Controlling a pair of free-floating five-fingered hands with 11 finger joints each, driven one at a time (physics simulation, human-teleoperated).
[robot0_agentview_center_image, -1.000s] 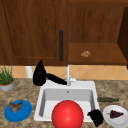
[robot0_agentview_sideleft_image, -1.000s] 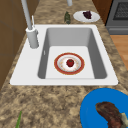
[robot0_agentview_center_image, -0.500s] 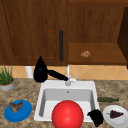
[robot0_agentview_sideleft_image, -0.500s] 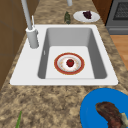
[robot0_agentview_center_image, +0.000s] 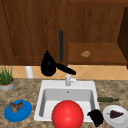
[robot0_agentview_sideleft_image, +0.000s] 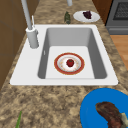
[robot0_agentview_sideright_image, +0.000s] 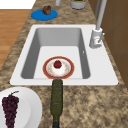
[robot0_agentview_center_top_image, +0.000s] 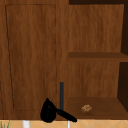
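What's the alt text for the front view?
A black left hand hovers above the white sink's faucet, one finger extended right. A black right hand sits at the sink's front right corner, beside a white plate of dark grapes.

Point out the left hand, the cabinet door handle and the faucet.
left hand (robot0_agentview_center_image: 48, 67), front view, on its palm.
cabinet door handle (robot0_agentview_center_image: 61, 45), front view, mid-bar.
faucet (robot0_agentview_sideleft_image: 32, 37), left side view, on its base.

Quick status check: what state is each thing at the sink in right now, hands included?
Left hand: open, raised by the cabinet door handle.
Right hand: at the sink's front right corner; fingers unclear.
Cabinet door: closed.
Faucet: no water running.
Sink: holds a plate with a strawberry.
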